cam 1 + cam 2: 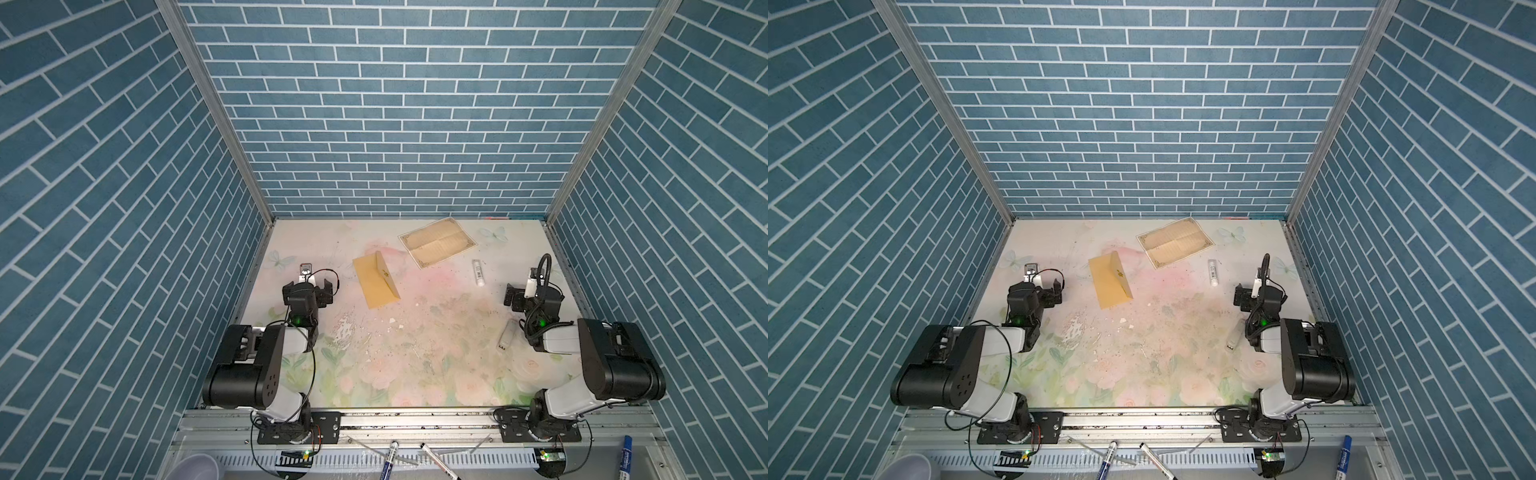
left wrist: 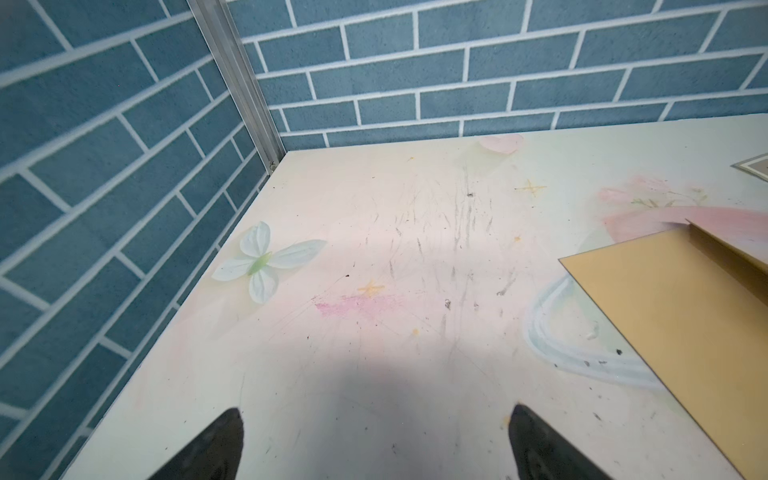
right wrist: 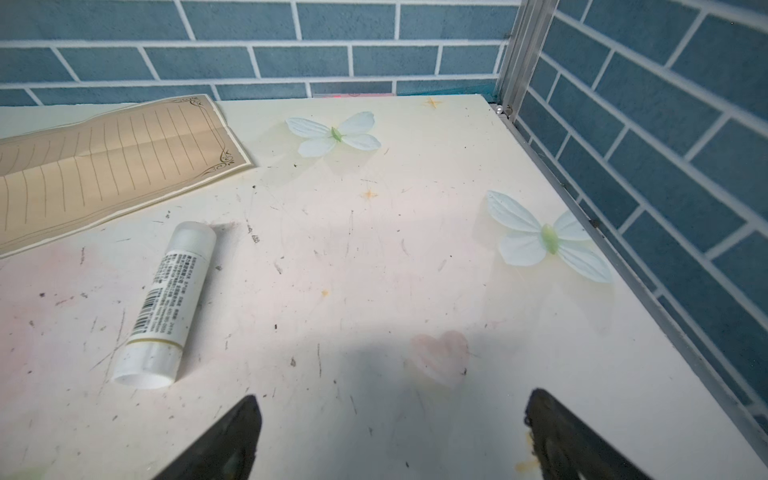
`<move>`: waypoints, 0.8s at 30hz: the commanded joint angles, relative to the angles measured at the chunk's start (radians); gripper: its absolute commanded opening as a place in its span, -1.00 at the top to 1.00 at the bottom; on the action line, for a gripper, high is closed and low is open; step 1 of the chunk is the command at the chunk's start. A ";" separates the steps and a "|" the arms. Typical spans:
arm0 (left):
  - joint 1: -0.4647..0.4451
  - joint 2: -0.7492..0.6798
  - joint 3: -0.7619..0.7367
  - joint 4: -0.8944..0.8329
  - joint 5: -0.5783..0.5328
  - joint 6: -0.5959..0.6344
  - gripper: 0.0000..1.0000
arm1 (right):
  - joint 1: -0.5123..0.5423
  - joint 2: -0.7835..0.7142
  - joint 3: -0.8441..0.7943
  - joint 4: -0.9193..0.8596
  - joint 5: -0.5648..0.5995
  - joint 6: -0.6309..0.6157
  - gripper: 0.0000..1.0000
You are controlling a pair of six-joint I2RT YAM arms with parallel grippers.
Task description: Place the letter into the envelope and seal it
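Your letter (image 1: 437, 242) lay unfolded and flat on the table (image 1: 415, 361), far side and right of centre, close to the back wall (image 1: 399, 124), its creases and dark border facing up. Nothing touched it. The envelope (image 1: 374, 284) sat apart from it, nearer the middle and a little to the left, angled, with its pointed flap (image 1: 384, 272) appearing lifted off the body and the emblem showing. A white glue stick (image 1: 478, 272) lay on its side just right of the letter's near corner, not touching it.

Your left gripper (image 2: 376, 415) hovered over bare table beside the envelope's left edge, jaws spread wide and holding nothing. Your right gripper (image 3: 392, 399) was likewise wide apart and empty, above bare table to the right of the glue stick, well clear of the letter.
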 commanded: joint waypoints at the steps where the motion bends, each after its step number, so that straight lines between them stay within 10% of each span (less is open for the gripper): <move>1: 0.005 0.000 -0.003 0.015 -0.007 -0.006 -0.99 | -0.004 0.005 0.039 -0.003 -0.024 0.006 -0.98; 24: 0.005 0.001 0.001 0.009 -0.010 -0.005 -0.99 | -0.018 0.008 0.050 -0.019 -0.043 0.017 -0.97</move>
